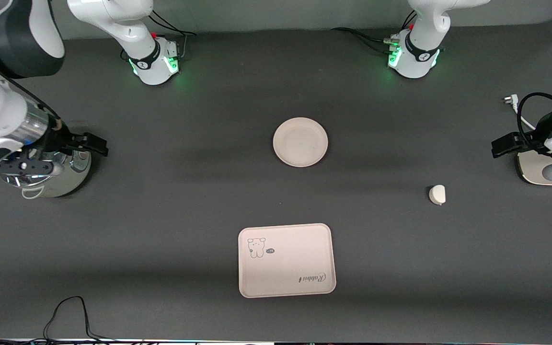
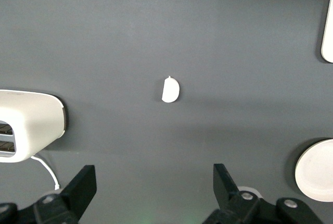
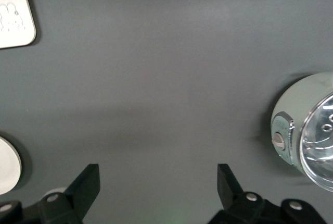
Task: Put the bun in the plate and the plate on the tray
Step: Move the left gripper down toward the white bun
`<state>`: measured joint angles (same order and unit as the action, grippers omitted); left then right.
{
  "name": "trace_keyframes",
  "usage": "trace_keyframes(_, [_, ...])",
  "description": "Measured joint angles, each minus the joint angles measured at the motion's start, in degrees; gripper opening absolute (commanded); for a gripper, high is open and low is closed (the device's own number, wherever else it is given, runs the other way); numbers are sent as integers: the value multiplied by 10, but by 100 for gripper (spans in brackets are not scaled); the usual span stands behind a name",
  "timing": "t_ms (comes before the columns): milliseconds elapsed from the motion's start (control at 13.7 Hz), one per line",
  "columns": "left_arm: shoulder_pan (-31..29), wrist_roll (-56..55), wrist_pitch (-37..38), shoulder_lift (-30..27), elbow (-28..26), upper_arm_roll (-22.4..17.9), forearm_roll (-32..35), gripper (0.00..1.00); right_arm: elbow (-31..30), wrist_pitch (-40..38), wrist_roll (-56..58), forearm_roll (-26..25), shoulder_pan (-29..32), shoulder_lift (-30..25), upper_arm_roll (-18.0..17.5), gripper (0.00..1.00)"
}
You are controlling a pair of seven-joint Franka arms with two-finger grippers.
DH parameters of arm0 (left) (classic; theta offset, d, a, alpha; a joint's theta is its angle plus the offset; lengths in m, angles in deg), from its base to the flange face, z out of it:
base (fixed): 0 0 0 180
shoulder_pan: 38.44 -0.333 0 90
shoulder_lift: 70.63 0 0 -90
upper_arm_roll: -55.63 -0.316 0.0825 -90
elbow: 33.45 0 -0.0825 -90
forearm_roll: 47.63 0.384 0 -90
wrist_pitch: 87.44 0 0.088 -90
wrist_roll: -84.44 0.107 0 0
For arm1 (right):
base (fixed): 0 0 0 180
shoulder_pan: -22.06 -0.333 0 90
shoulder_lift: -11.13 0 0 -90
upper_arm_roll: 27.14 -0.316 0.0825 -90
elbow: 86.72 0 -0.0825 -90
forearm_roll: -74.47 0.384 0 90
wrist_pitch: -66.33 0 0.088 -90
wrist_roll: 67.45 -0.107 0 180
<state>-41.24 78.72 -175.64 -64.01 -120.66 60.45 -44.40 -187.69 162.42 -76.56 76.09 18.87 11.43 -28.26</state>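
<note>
The round cream plate [image 1: 300, 142] sits bare at the table's middle. The rectangular tray [image 1: 286, 260] with the animal drawing lies nearer to the front camera than the plate. The small off-white bun [image 1: 437, 194] rests on the mat toward the left arm's end, apart from both. My left gripper [image 1: 503, 145] hangs open beside a white appliance; its wrist view shows the bun [image 2: 170, 89] well out from the left gripper [image 2: 154, 174], with the plate's rim [image 2: 315, 169] and the tray's edge [image 2: 328, 26]. My right gripper [image 1: 96, 143] hangs open over a shiny pot; nothing lies between its fingers [image 3: 158, 174].
A shiny pale green pot [image 1: 46, 177] stands at the right arm's end, also in the right wrist view [image 3: 312, 130]. A white toaster-like appliance [image 1: 544, 170] with a cord and plug [image 1: 509, 100] stands at the left arm's end. A black cable [image 1: 70, 311] loops near the front edge.
</note>
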Motion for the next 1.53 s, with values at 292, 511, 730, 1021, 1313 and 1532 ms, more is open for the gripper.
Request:
trace_keyframes(292, [0, 8, 0, 0, 3, 0, 0, 100, -2, 28, 0, 0, 1, 3, 14, 100])
trace_keyframes(511, [-1, 14, 0, 1, 5, -1, 0, 100, -2, 29, 1, 0, 1, 5, 24, 100])
trace_keyframes(730, [1, 43, 5, 12, 5, 2, -1, 100, -1, 32, 6, 0, 1, 9, 30, 100])
trace_keyframes(1021, [14, 47, -11, 74, 5, 6, -1, 100, -3, 38, 7, 27, 1, 28, 33, 100])
trace_keyframes(1313, [16, 48, -55, 156, 1, 5, 1, 100, -3, 71, -13, 38, -28, 43, 31, 100])
trace_keyframes(1532, [12, 50, -81, 164, -19, 1, 5, 100, -3, 79, -82, 40, -104, 52, 28, 100])
